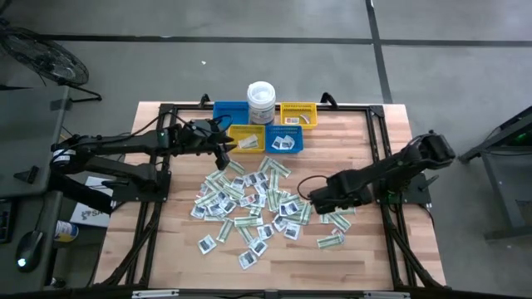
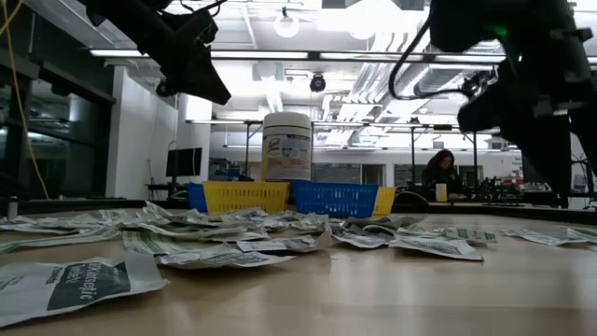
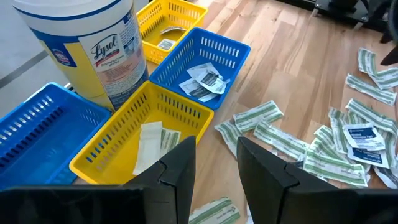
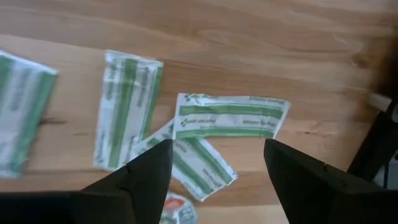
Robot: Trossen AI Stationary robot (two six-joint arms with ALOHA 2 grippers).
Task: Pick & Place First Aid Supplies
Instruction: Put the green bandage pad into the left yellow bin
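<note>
The first aid supplies (image 1: pixel 249 203) lie scattered in a loose heap over the middle of the pale wooden plank table (image 1: pixel 366 257): thin, flat paper packets, some white squares with dark print, others longer strips banded in pale green and white, many slightly crumpled and overlapping. At the table's far edge stand small plastic bins with slotted lattice walls, two blue and two yellow, around a white lidded tub (image 1: pixel 261 101) with a printed label. The near yellow bin (image 3: pixel 143 134) holds a couple of strips, and the blue bin (image 3: pixel 202 62) beside it holds a few white squares (the far yellow one has at least one packet too). The left gripper (image 3: pixel 214 165) hangs well above the near yellow bin's rim, its dark fingers apart with nothing between them. The right gripper (image 4: pixel 214 165) is low over the right side of the heap, fingers spread wide and empty, straddling the overlapping green-and-white strips (image 4: pixel 230 115) on the wood.
</note>
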